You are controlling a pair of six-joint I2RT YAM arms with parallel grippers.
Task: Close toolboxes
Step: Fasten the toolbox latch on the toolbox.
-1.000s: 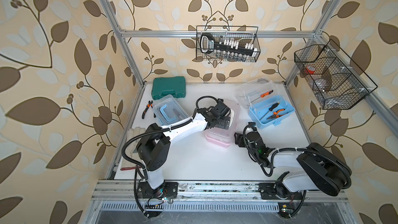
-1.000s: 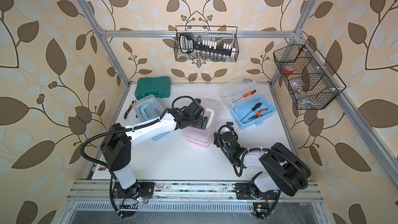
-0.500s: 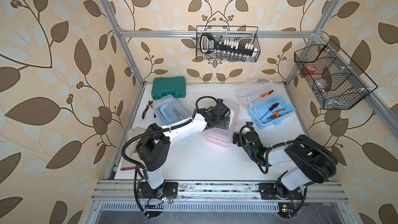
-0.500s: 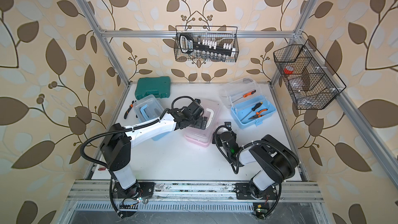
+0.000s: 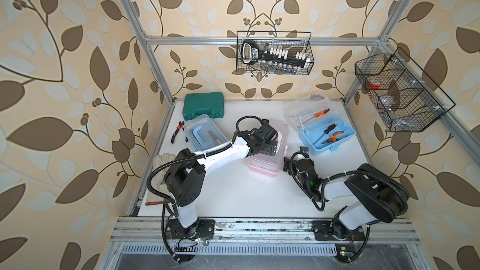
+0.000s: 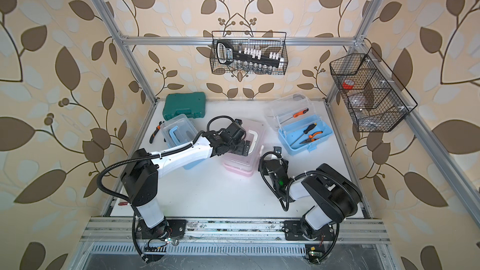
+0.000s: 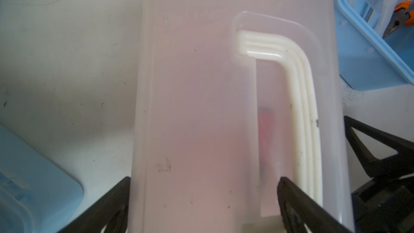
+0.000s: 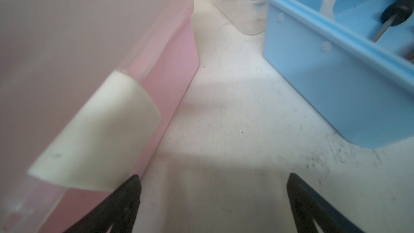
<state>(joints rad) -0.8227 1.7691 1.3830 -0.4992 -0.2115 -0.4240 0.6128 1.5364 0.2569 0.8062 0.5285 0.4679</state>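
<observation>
Your left pincer [image 7: 203,179] is spread over the lid [image 7: 197,86] of the pink box [image 5: 265,162] at the middle of the table [image 5: 246,198]. Your right pincer [image 8: 214,175], spread and empty, sits just beside its white latch [image 8: 96,135]. Press the lid flat, then push the latch home squarely, minding the open blue box [image 5: 327,136] toward the right edge.
</observation>
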